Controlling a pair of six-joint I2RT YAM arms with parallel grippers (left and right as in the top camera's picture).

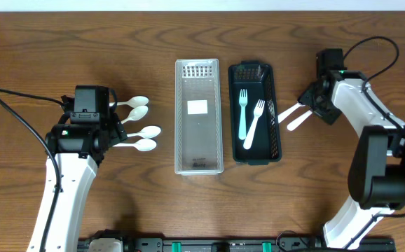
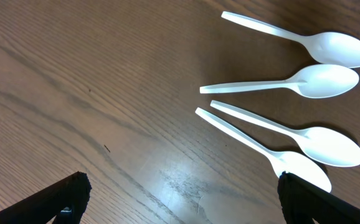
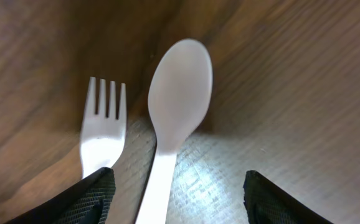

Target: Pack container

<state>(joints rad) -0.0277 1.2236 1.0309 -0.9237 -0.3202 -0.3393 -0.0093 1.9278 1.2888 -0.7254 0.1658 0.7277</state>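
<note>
A clear container (image 1: 199, 157) and a black container (image 1: 277, 115) stand side by side at mid-table. The black one holds a pale green fork (image 1: 243, 112) and a white fork (image 1: 254, 124). Several white spoons (image 1: 141, 123) lie left of them, and they also show in the left wrist view (image 2: 323, 81). My left gripper (image 1: 110, 124) is open and empty over bare wood by the spoon handles (image 2: 183, 199). My right gripper (image 1: 312, 105) is open, low over a white spoon (image 3: 179, 93), whose handle runs between the fingers (image 3: 179, 177). A white fork (image 3: 103, 134) lies beside it, its handle under the left finger.
The clear container has a white label (image 1: 198, 107) on its floor and a slotted far end. Cables trail from both arms. The spoon and fork at the right (image 1: 291, 116) lie on the wood just right of the black container.
</note>
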